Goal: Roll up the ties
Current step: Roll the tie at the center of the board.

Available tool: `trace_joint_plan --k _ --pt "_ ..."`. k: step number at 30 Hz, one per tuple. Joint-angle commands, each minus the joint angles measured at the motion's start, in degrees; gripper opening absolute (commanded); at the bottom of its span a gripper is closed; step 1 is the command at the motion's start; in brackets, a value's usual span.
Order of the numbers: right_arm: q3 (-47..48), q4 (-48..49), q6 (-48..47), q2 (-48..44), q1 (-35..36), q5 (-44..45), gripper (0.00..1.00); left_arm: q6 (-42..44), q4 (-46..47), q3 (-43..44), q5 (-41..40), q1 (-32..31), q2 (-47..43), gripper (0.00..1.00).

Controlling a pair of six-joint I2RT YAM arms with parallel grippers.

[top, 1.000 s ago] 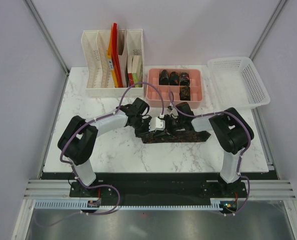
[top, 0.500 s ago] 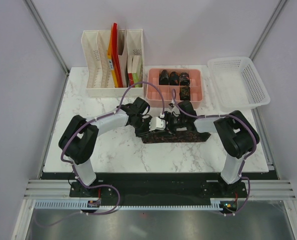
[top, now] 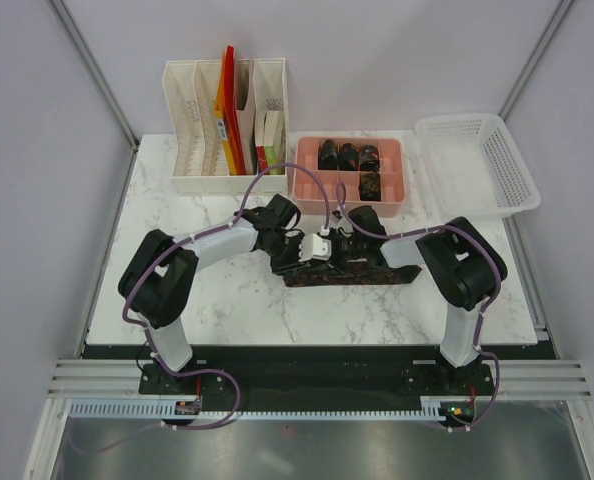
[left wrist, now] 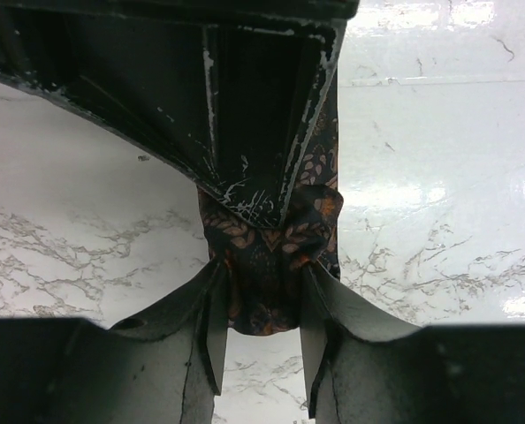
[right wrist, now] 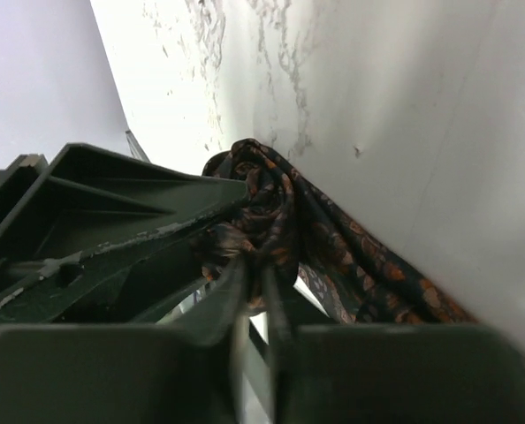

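tie (top: 392, 272) on marble table (top: 227, 300), lilac walls (top: 37, 150)

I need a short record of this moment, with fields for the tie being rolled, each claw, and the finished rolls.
tie: partly rolled, the rest flat on the marble table
left claw: partly open around the rolled end
right claw: shut on the same roll, from the opposite side
finished rolls: four in the pink tray, three at the back, one in front
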Motion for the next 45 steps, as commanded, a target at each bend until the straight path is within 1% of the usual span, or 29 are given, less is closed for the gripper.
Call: trace_joint_plan --k 1,2,3,4,5,7,8,10,11,14,18,21,27,30,32,33,34,36,37,39,40,42,45 --pt "1.17 -2.14 -2.84 0.85 -0.05 1.72 0.04 0.77 -2.22 -0.45 -0.34 -0.71 1.35 0.43" --pt "1.17 -4.33 -3.63 0.85 -0.23 1.72 0.01 0.42 -2.31 -0.63 0.10 -0.45 0.91 0.47" --pt "1.08 -5.22 -5.03 0.94 -0.75 1.90 0.00 0.15 -2.48 -0.72 0.36 -0.27 -0.14 0.49" --pt "1.08 -7.23 -6.00 1.03 -0.93 2.25 0.00 -0.37 -2.49 -0.72 0.80 0.43 -0.76 0.52" --pt "1.00 -7.68 -6.71 1.03 -1.11 2.42 0.00 -1.68 -2.57 -0.63 2.11 0.95 -1.29 0.57" --pt "1.17 -9.52 -8.38 1.47 -1.81 3.04 0.00 -2.92 -2.49 -0.54 3.35 2.44 -3.39 0.63" --pt "1.08 -9.62 -8.64 1.64 -1.90 3.04 0.00 -3.54 -2.31 -0.63 4.49 2.89 -4.19 0.67" --pt "1.35 -10.84 -9.78 1.99 -2.25 3.74 0.00 -3.98 -2.22 -0.98 5.72 4.20 -6.81 0.71" --pt "1.43 -11.20 -10.14 2.26 -2.34 3.92 0.00 -4.33 -1.61 -1.59 6.42 4.47 -7.61 0.75" --pt "2.66 -14.19 -12.07 3.05 -2.60 5.32 0.00 -3.64 -0.21 -3.61 6.08 5.00 -9.37 0.79" --pt "3.63 -16.21 -13.04 3.75 -2.69 5.94 0.00 -3.37 2.43 -5.55 6.34 5.53 -8.77 0.81" --pt "3.54 -16.22 -13.22 3.93 -2.60 6.03 0.00 -3.54 4.71 -5.20 8.36 5.36 -7.36 0.82" --pt "3.89 -16.30 -13.04 4.54 -2.34 6.21 0.00 -3.37 7.27 -3.45 8.89 4.12 -3.76 0.85" --pt "4.25 -16.04 -12.69 4.89 -1.81 6.21 0.00 -2.67 7.36 -3.53 9.16 3.25 -2.97 0.81" --pt "4.42 -15.78 -12.52 4.90 -1.37 6.38 0.00 -1.70 7.36 -4.06 9.33 2.98 -3.23 0.77" --pt "4.51 -15.60 -12.17 4.98 -0.76 6.73 0.00 -1.78 7.44 -4.15 9.33 2.89 -3.49 0.74" --pt "4.60 -15.25 -11.90 4.98 -0.41 7.08 0.00 -2.22 7.45 -3.89 9.85 2.89 -4.36 0.66" --pt "4.77 -14.64 -11.20 5.25 0.82 7.61 0.00 -2.84 7.27 -3.71 10.65 2.72 -5.42 0.60" --pt "4.86 -13.68 -10.15 5.33 1.17 7.70 0.00 -3.53 7.27 -3.45 10.91 2.46 -6.12 0.55" --pt "5.39 -12.79 -9.27 5.95 2.31 7.79 0.00 -4.50 6.83 -2.83 10.74 1.58 -6.13 0.50" --pt "5.65 -12.53 -8.39 6.04 2.58 8.31 0.00 -5.29 6.74 -2.22 10.48 1.14 -6.04 0.45" --pt "5.48 -10.52 -6.90 6.21 3.37 8.49 0.00 -5.74 6.39 -1.69 9.95 -0.09 -5.16 0.42" --pt "4.86 -7.96 -4.35 6.39 3.90 8.23 0.00 -7.23 6.39 -0.20 8.72 -1.32 -2.88 0.41"
